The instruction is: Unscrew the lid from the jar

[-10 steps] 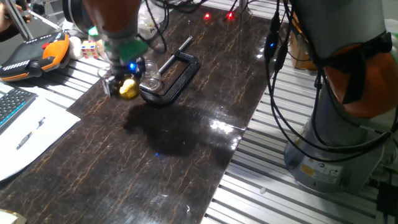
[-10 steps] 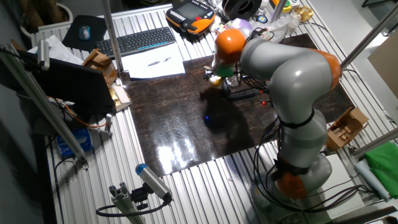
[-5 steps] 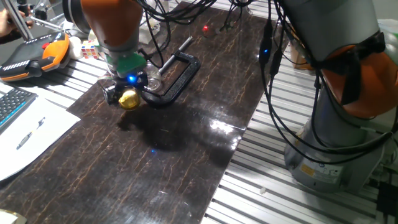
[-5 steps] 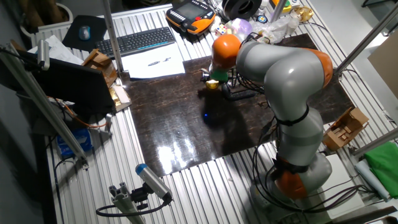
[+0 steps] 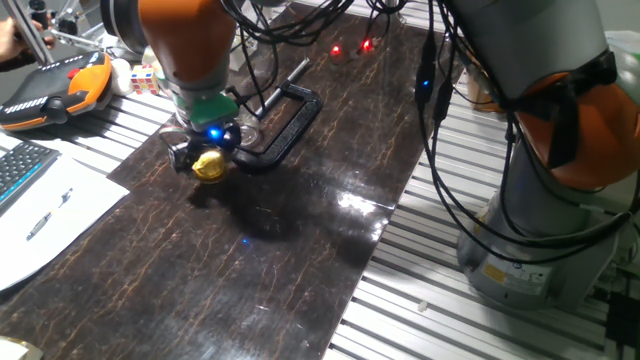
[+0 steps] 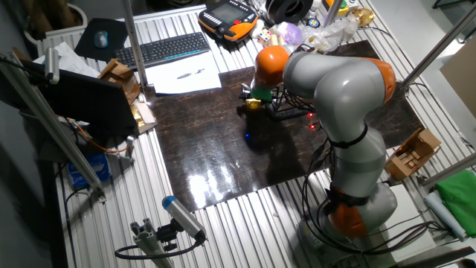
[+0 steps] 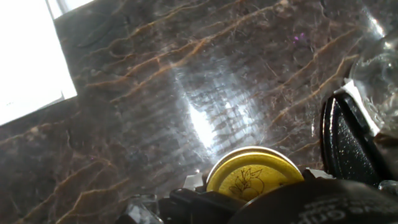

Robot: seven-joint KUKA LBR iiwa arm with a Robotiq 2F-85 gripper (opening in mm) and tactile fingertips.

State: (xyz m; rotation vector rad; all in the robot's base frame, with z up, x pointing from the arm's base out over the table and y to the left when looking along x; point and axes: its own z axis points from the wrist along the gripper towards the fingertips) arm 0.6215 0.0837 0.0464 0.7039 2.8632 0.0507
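Two fingers of the gripper are opening around the lid, low over the table, jar at two o'clock.

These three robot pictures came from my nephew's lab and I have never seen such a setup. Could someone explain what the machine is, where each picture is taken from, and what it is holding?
The machine is a single grey and orange robot arm standing beside a dark marble-patterned table. Two pictures come from fixed cameras looking at that table from different sides. The third comes from a camera on the arm's hand, looking down along its jaws.

The gripper is opening around a gold lid, low over the table. Beside it lies a black C-clamp with a small clear glass jar in it; the lid is already off the jar.

Past the table's edge are a keyboard, sheets of paper and an orange and black handheld controller.
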